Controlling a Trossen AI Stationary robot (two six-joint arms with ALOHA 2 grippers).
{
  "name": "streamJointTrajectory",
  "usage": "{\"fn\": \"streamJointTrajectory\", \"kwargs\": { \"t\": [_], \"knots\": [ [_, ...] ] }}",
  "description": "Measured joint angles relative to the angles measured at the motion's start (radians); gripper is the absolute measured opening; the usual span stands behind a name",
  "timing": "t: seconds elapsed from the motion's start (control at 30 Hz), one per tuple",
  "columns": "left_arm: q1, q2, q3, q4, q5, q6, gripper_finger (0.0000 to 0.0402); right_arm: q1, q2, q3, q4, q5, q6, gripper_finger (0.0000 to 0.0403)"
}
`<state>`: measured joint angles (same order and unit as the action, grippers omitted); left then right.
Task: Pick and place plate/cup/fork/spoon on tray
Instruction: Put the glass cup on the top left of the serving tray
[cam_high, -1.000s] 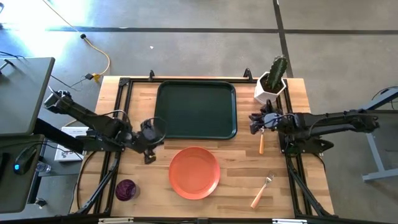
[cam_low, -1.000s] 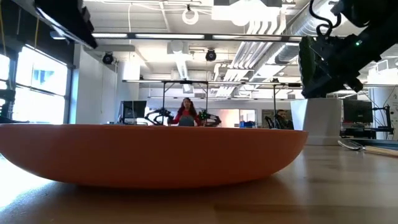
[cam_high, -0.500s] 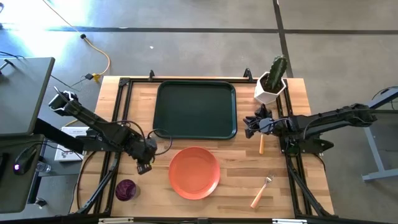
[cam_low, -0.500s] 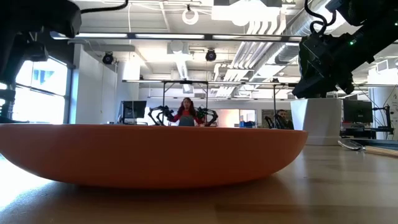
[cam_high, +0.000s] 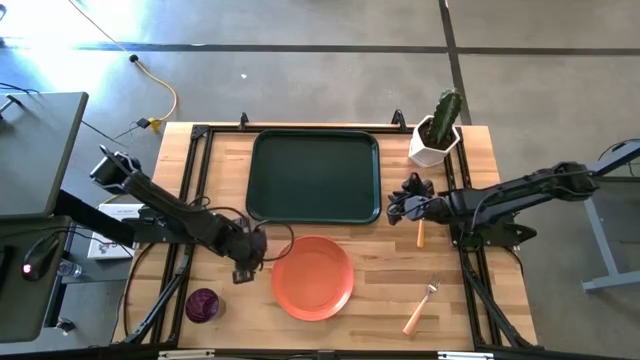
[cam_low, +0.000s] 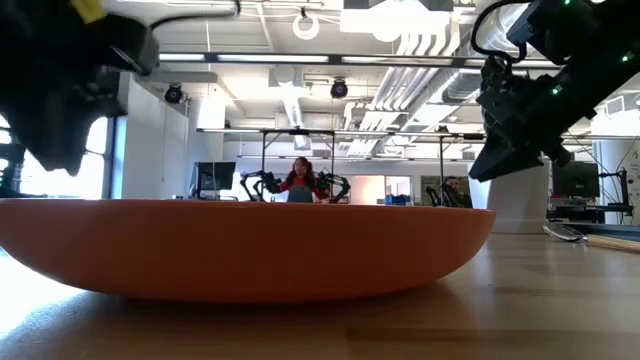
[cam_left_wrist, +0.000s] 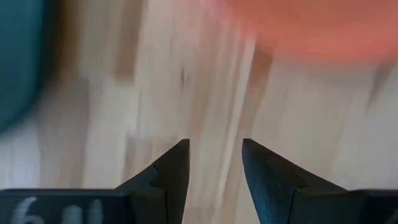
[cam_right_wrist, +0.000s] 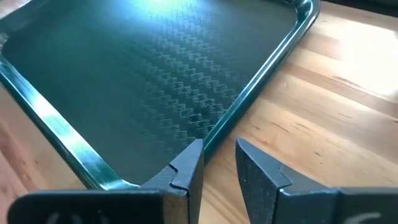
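Note:
The orange-red plate (cam_high: 312, 277) lies flat on the wooden table, near the front. My left gripper (cam_high: 252, 265) hovers just off its left rim, open, with only bare wood between its fingers (cam_left_wrist: 214, 165). The dark green tray (cam_high: 315, 176) lies at the far middle. My right gripper (cam_high: 393, 208) stands open at the tray's right rim (cam_right_wrist: 249, 106), holding nothing. The spoon's wooden handle (cam_high: 420, 232) shows below the right arm, which hides its bowl. The fork (cam_high: 420, 308) lies near the front right. The purple cup (cam_high: 203, 304) stands at the front left.
A white pot with a cactus (cam_high: 436, 135) stands at the far right corner. Black frame rails run along the table's left and right sides. In the low view the plate (cam_low: 250, 250) fills the foreground, and a person shows far off in the room behind it.
My left gripper has moved toward the table's near edge, up to the plate's left rim. My right gripper has moved toward the table's left, up to the tray's right rim. The plate, spoon, fork and cup have stayed where they were.

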<state>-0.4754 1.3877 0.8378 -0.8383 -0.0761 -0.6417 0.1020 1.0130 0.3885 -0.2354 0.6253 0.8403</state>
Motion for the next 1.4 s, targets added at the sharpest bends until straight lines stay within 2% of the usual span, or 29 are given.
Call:
{"fn": "streamJointTrajectory", "kwargs": {
  "t": [0.07, 0.13, 0.37, 0.57, 0.8, 1.13, 1.4],
  "knots": [
    [0.006, -0.002, 0.002, -0.074, 0.076, -0.015, 0.0138, 0.0, 0.011, 0.0, 0.003, 0.003, 0.0, 0.0083],
    [0.006, -0.015, 0.018, -0.144, 0.106, -0.035, 0.0138, 0.0, 0.019, 0.0, 0.018, 0.004, 0.0, 0.0083],
    [-0.04, -0.13, 0.145, -0.358, 0.038, -0.152, 0.0138, 0.003, 0.021, 0.0, 0.016, 0.009, 0.015, 0.0083],
    [-0.153, -0.222, 0.154, -0.353, 0.065, -0.298, 0.0146, 0.022, 0.029, 0.0, -0.007, 0.02, 0.02, 0.0083],
    [-0.252, -0.267, 0.154, -0.35, 0.096, -0.457, 0.0184, 0.051, 0.029, 0.0, -0.035, 0.062, 0.06, 0.0083],
    [-0.421, -0.211, 0.153, -0.29, 0.123, -0.619, 0.02, 0.051, 0.029, 0.0, -0.037, 0.065, 0.071, 0.0083],
    [-0.474, -0.131, 0.153, -0.241, 0.119, -0.663, 0.02, 0.051, 0.029, 0.0, -0.037, 0.065, 0.069, 0.0083]
  ]
}}
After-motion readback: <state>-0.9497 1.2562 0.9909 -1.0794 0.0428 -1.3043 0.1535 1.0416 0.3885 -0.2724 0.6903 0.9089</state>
